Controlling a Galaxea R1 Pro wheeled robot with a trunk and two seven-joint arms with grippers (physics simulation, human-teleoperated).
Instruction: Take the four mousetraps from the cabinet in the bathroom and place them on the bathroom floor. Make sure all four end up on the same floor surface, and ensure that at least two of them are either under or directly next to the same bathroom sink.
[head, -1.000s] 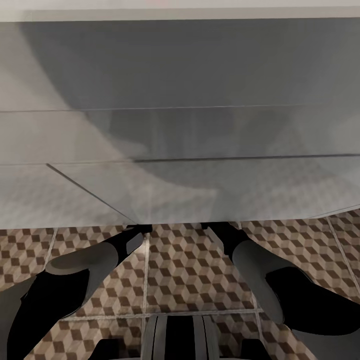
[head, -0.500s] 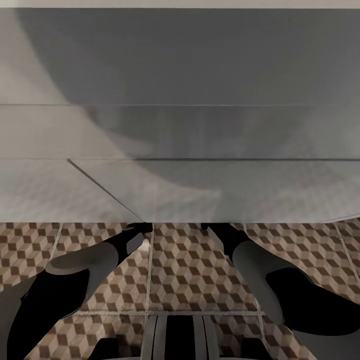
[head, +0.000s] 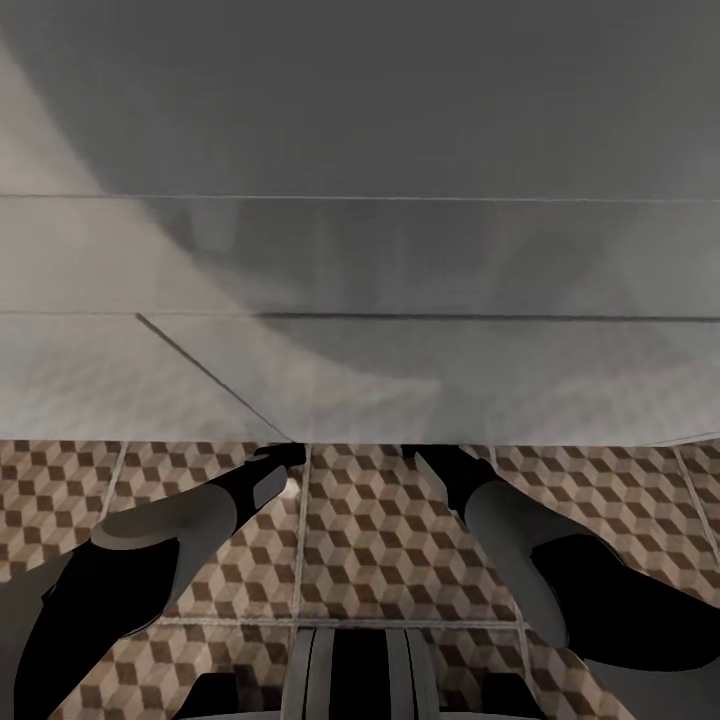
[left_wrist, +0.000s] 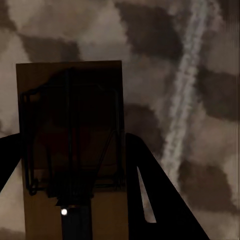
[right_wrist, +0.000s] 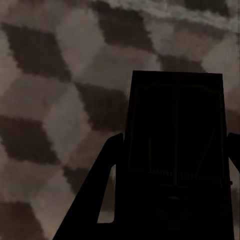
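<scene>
two traps held low over the cube-patterned tiles

glossy square tiles in a brown, beige and white cube pattern make up the bathroom floor (head: 380, 540) across the lower part of the head view, with pale grout lines between them. above the tiles a broad white surface (head: 400, 260) with thin horizontal seams takes up most of that view, greyed by a large curved shadow; whether it is the sink's vanity cannot be told.

both dark arms with grey sleeves reach forward and down from the robot's trunk, and their far ends pass under the white surface's lower edge, so the grippers themselves are hidden in the head view.

seen from the left wrist, the left gripper (left_wrist: 75, 200) is clamped on a flat rectangular tan wooden mousetrap (left_wrist: 70, 125) with a thin dark wire frame on its face. a dark finger (left_wrist: 155, 200) shows on each side of the slab, and the slab stands out past the fingers over blurred floor tiles and a pale grout line.

seen from the right wrist, the right gripper (right_wrist: 175, 200) grips a second flat rectangular mousetrap (right_wrist: 175, 130), so deep in shadow that it looks almost black, with faint wire outlines. a dark finger (right_wrist: 95, 200) lies along its side, with cube-pattern tiles beyond. whether either trap touches the floor cannot be told.
</scene>
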